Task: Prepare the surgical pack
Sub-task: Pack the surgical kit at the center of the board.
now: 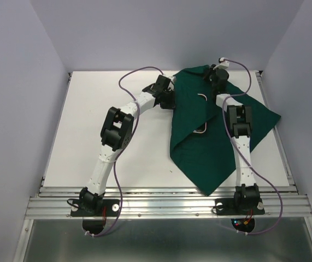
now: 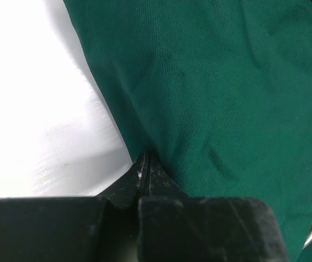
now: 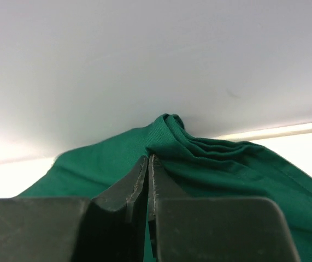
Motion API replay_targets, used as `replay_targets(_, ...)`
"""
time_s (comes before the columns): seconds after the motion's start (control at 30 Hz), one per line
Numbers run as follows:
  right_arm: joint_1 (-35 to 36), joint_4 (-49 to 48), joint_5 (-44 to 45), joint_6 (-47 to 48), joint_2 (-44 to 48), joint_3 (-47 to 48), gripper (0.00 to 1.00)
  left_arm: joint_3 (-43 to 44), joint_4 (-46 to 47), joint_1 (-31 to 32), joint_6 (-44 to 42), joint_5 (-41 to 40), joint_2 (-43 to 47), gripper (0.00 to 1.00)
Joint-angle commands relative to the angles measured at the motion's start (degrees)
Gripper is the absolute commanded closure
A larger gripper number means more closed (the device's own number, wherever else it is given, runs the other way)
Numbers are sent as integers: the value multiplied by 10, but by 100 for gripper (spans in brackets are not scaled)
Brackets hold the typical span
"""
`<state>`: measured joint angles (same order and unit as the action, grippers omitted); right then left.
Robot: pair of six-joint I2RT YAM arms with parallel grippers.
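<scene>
The dark green drape (image 1: 210, 147) lies on the right of the table (image 1: 117, 153), folded partly over the steel tray (image 1: 201, 130). The left gripper (image 2: 145, 158) is clenched on its left edge and the right gripper (image 3: 149, 161) pinches its far corner; wrapping looks half done, with the near flaps still to fold

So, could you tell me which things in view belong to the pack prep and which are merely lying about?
Belongs to the job: green drape; steel piece half hidden in its folds; left gripper and right gripper, both pinching the drape.
Not part of it: white table; purple cables.
</scene>
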<state>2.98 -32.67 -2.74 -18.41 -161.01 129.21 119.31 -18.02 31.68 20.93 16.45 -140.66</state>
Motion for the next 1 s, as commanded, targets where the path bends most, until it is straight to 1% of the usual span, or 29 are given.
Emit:
replay_targets(0.0, -3, -86, -47, -26, 102, -44, 98, 34, 0, -1, -3, 15, 13, 100)
replay_targets(0.1, -3, -109, -60, -30, 140, -88, 99, 36, -1, -1, -4, 15, 16, 100)
replay_targets(0.13, -3, -130, -65, -32, 168, -128, 99, 36, -1, -1, -3, 14, 17, 100)
replay_targets(0.23, -3, -146, -80, -35, 222, -181, 99, 32, 0, -1, 0, 16, 20, 100)
replay_targets(0.33, -3, -167, -101, -41, 277, -270, 99, 28, 6, -2, 4, 24, 24, 100)
replay_targets(0.37, -3, -170, -106, -43, 290, -271, 99, 28, 6, -2, 5, 24, 25, 100)
replay_targets(0.47, -3, -190, -119, -54, 345, -370, 99, 32, 7, -3, 8, 29, 25, 100)
replay_targets(0.57, -3, -211, -129, -63, 392, -433, 99, 33, 7, -3, 10, 33, 28, 100)
replay_targets(0.6, -3, -216, -132, -65, 422, -475, 99, 33, 7, -3, 9, 34, 28, 100)
replay_targets(0.7, 2, -226, -138, -59, 484, -546, 99, 31, 5, -3, 6, 32, 31, 100)
replay_targets(0.97, 2, -217, -173, -53, 603, -661, 99, 9, 16, -3, 10, 38, 35, 100)
